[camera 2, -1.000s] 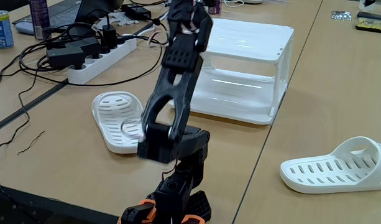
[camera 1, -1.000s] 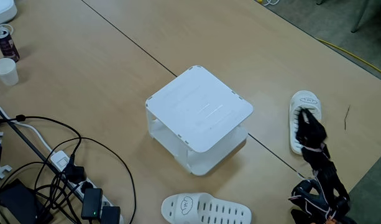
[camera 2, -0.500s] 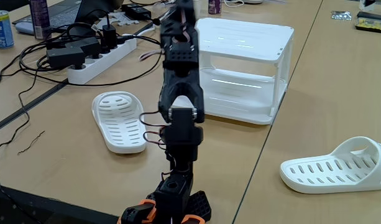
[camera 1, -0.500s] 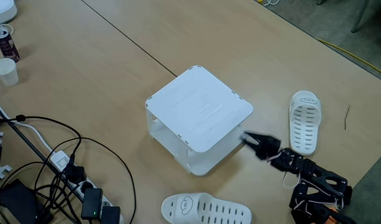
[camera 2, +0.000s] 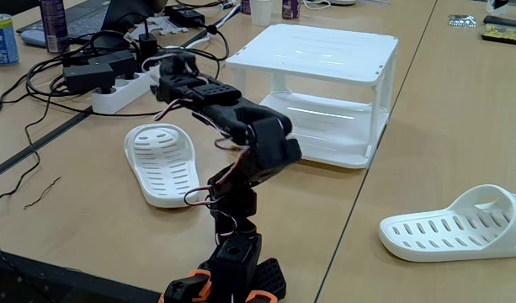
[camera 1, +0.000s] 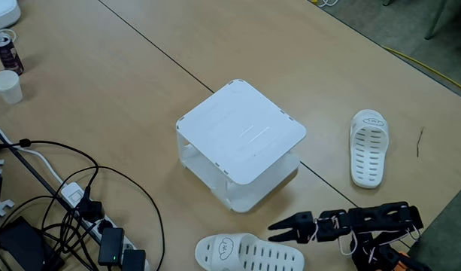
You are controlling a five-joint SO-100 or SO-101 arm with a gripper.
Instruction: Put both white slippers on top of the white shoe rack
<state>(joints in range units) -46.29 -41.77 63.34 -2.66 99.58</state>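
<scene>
Two white slotted slippers [camera 1: 368,147] [camera 1: 249,253] flat on worktop [camera 1: 125,83], either side of rack [camera 1: 241,139]. Rack top bare. Jaws apart, empty, gripper [camera 1: 277,226] just above nearer slipper.

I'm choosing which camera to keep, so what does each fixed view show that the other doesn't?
In a fixed view: the grey floor past the table edge, with a yellow cable on it.

In a fixed view: a blue can and the arm's orange-trimmed base.

In both fixed views: the rack, both slippers lying on the table, the power strip with its tangle of cables, and the gripper, open and empty.
</scene>
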